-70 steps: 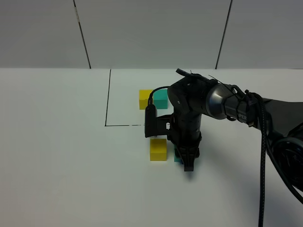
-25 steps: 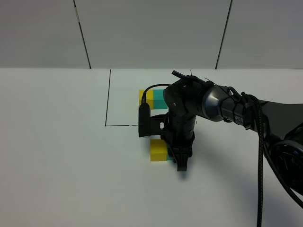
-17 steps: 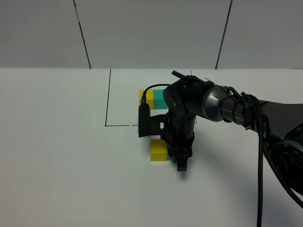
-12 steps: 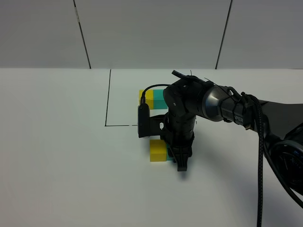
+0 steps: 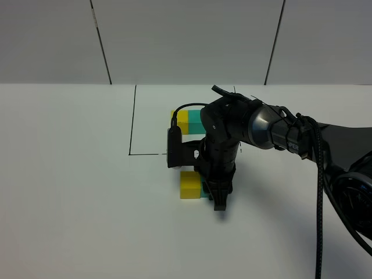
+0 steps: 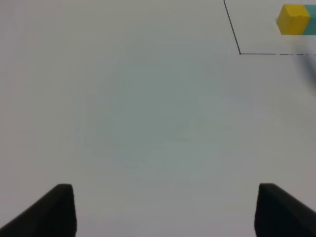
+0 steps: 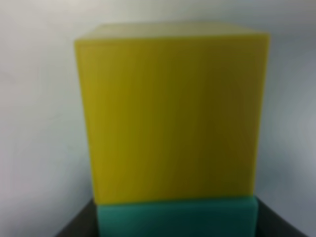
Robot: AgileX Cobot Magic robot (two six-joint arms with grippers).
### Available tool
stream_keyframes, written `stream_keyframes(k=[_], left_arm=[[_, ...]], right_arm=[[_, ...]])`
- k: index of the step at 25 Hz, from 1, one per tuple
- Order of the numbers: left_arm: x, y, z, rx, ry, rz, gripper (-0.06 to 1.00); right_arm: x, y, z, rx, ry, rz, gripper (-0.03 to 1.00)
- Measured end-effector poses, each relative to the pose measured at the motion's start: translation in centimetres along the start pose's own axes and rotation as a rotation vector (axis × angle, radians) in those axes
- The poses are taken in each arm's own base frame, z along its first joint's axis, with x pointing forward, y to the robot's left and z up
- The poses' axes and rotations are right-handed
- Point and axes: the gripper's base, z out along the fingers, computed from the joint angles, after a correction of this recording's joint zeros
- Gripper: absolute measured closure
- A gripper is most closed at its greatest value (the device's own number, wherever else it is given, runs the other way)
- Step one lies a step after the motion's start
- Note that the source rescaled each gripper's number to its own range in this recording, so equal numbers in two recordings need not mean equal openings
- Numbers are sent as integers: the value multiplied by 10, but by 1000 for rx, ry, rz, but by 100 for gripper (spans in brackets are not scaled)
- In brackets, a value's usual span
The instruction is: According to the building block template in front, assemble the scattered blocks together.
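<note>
Close up in the right wrist view: yellow cube (image 7: 170,118) filling the picture, teal-green cube (image 7: 177,217) touching its nearer face, no gap between them, dark finger edges at either side. Cannot tell from there alone how the jaws stand.

From the high camera: right claw (image 5: 218,200) closed, tips down at the surface, gripping the teal-green cube. Shows both scattered cubes side by side near the middle of the surface, just outside the black drawn line (image 5: 132,119). Beyond them, the building block template (image 5: 189,123) inside that line, partly hidden behind the arm.

Only in the left wrist view: left claw (image 6: 170,212) released, jaws apart over bare surface, well apart from the template.

White matte surface (image 5: 70,192); pale panelled wall (image 5: 186,40) along its far edge.
</note>
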Motion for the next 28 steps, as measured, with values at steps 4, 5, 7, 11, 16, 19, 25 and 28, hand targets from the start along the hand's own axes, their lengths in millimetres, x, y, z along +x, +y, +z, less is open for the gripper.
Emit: stream_keyframes(k=[4, 5, 7, 11, 16, 19, 25, 28], left_arm=[[0, 0, 0, 0, 0, 0, 31], [0, 0, 0, 0, 0, 0, 31], [0, 0, 0, 0, 0, 0, 31], [0, 0, 0, 0, 0, 0, 31], [0, 0, 0, 0, 0, 0, 31], [0, 0, 0, 0, 0, 0, 31], [0, 0, 0, 0, 0, 0, 31], [0, 0, 0, 0, 0, 0, 31]], right_arm=[[-1, -2, 0, 18, -13, 1, 76], [-2, -3, -1, 29, -21, 1, 62], [-4, -5, -1, 46, -34, 1, 29], [-5, -6, -3, 62, -48, 6, -1], [-3, -3, -13, 27, -37, 41, -3], [-3, -2, -45, 42, -60, 64, -3], [2, 3, -114, 81, -124, 249, -3], [16, -1, -137, 93, -151, 477, -3]])
